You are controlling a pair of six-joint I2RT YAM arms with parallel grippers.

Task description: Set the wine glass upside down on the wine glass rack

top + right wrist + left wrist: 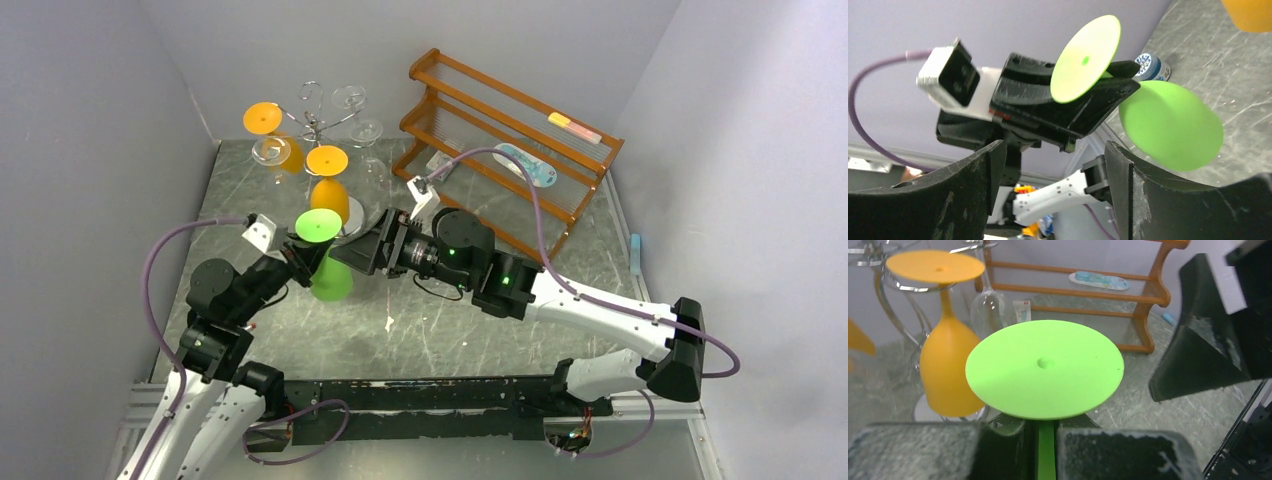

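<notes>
— Grey marbled bench (pixel 450 335); where is the green glass (pixel 332 280)?
— Above it, round foot up, stem pinched in left pincer (pixel 1045 440). Beside, the right pincer (pixel 1053 165) is spread; shiny wire rack (pixel 315 118) behind.

Reads to me as a robotics lab test cell, not a home; bare grey partition walls (pixel 90 150) box in a marble-patterned tabletop (pixel 420 330); my left arm (pixel 215 300) and right arm (pixel 590 300) sit bolted to a black base bar (pixel 430 395); purple cables (pixel 149 285) hang loose; staged props: wine glass rack (pixel 315 120), wooden shelf (pixel 510 130).
</notes>
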